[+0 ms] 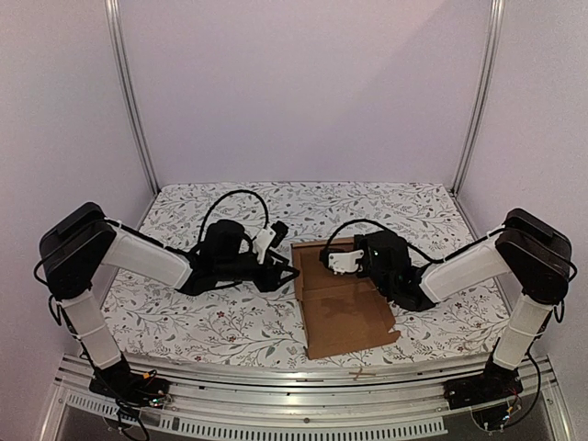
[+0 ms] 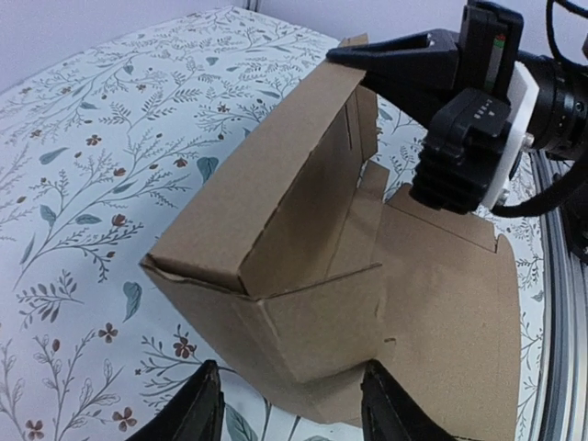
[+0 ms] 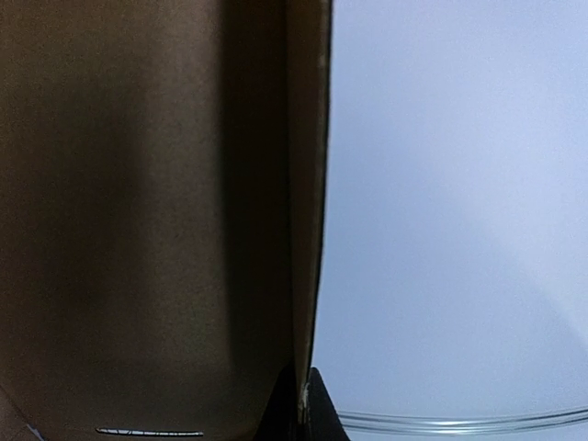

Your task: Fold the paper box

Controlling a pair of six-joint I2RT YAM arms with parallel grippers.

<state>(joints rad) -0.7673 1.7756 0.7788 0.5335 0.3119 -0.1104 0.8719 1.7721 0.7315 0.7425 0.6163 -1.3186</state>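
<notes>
Floral-print table (image 1: 230, 322) between pale walls (image 1: 303, 92), seen from above. Locate paper box (image 1: 344, 308) on the table right of centre, with the main panel flat and the far-left flap raised. Note left pincer (image 1: 283, 265) just beside the box's left edge and right pincer (image 1: 329, 257) at the raised flap.

From the left wrist: observe paper box (image 2: 276, 230) partly erected, with one panel upright and a wide panel flat on table (image 2: 92, 184). Read left pincer (image 2: 294, 409) as spread, fingers (image 2: 197, 409) either side of the near lower corner; contact not determinable. Note right pincer (image 2: 367, 60) pinching the top edge of the upright panel.

From the right wrist: cardboard of paper box (image 3: 138, 211) filling the left half, its edge running down into right pincer (image 3: 308, 409), pressed together on that edge. Pale walls (image 3: 459, 184) behind.
</notes>
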